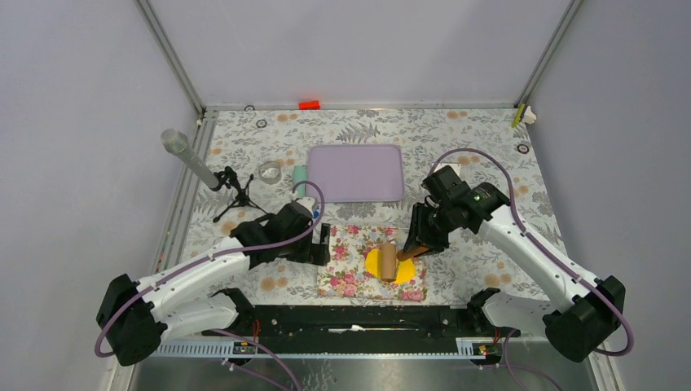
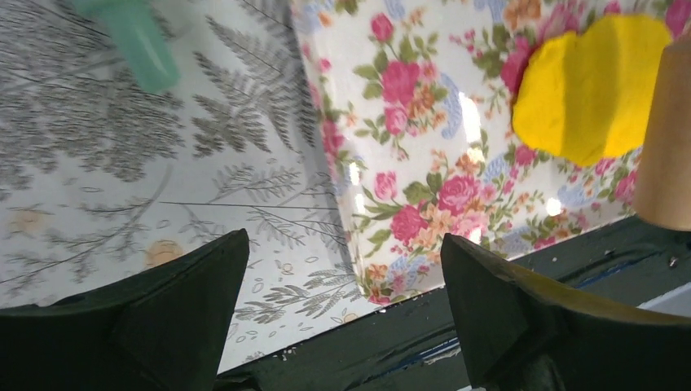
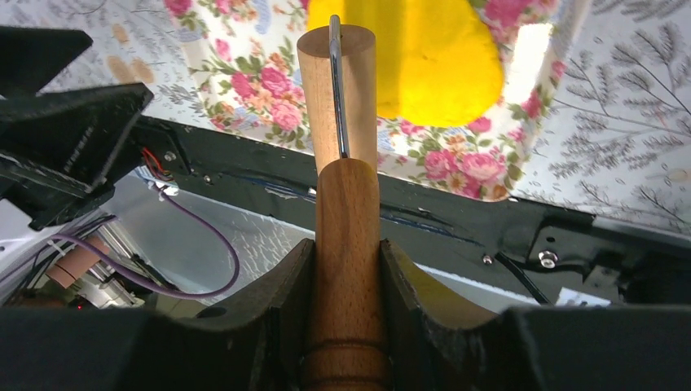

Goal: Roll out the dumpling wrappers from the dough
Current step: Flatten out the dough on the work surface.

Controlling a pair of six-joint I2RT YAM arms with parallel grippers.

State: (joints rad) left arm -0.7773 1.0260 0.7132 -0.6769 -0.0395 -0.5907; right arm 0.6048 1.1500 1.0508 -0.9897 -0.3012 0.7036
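The dough (image 1: pixel 402 270) is a flattened bright yellow sheet on a floral mat (image 1: pixel 345 262). It also shows in the left wrist view as the dough (image 2: pixel 587 90) and in the right wrist view as the dough (image 3: pixel 432 65). A wooden roller (image 1: pixel 389 262) is held above the sheet. My right gripper (image 3: pixel 346 244) is shut on the roller's handle (image 3: pixel 346 204), just right of the mat (image 1: pixel 417 244). My left gripper (image 2: pixel 342 240) stands open over the mat's left edge, holding nothing. No dumpling wrappers are in view.
A lilac tray (image 1: pixel 356 173) lies behind the mat. A pale green cylinder (image 1: pixel 300 175), a clear ring (image 1: pixel 269 171) and a microphone on a tripod (image 1: pixel 195 163) stand at the back left. A black rail (image 1: pixel 350 318) runs along the table's near edge.
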